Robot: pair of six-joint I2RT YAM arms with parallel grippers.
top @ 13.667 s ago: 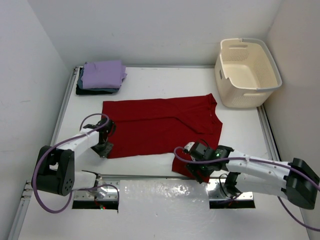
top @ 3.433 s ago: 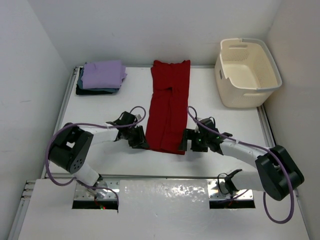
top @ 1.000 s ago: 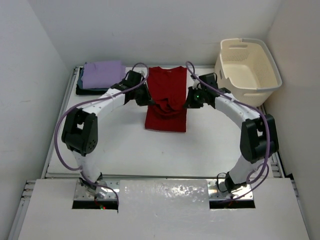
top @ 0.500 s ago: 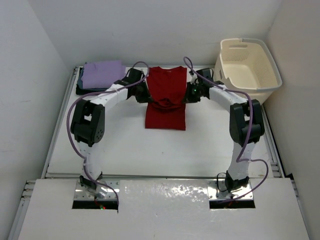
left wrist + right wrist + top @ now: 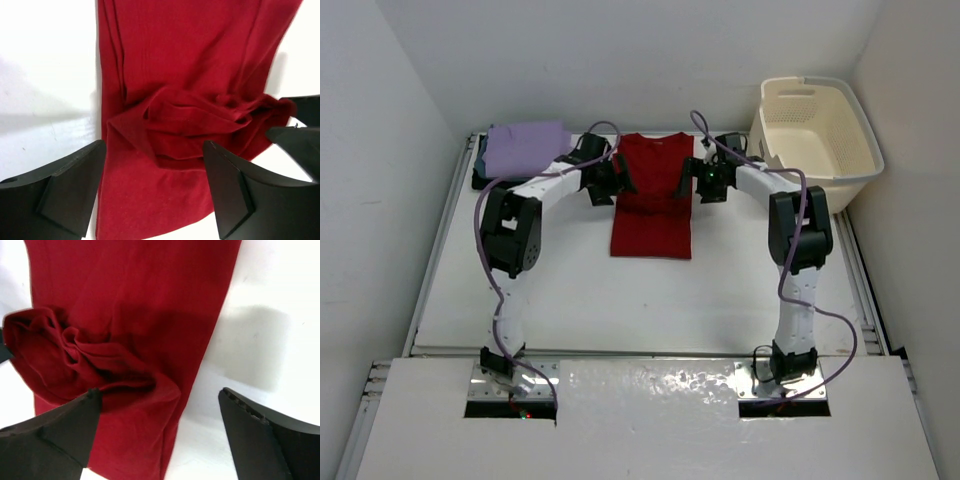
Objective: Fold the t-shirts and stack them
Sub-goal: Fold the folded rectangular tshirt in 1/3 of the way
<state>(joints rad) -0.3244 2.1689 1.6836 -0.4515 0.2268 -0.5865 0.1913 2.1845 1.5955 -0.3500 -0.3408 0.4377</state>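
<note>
Red shirt point(image 5: 653, 210) lies at the upper middle of the top view, doubled over into a narrow rectangle on the table point(image 5: 570, 300); the purple shirt point(image 5: 525, 148) tops the folded pile at the upper left, and the basket point(image 5: 817, 140) sits at the upper right. My left fingers point(image 5: 60, 195) stand wide above the shirt's left edge; my right fingers point(image 5: 50, 440) stand wide above its right edge; neither pair holds anything.

Both wrist views show the trouble: a crumpled ridge point(image 5: 195, 122) of cloth runs across the shirt between the two pairs of fingers, bunched rather than flat. I judge the fold itself made but not tidy. To do this step well I would first lift both arms straight up, so no finger snags the loose cloth; then I would smooth the ridge flat, both sides together, so the top layer lies square over the bottom one. The edges should line up before any further fold or the move to the pile; a lump here would likely make the stack lean. The cloth is soft and probably slides on the smooth table, so light, even contact suits it.
</note>
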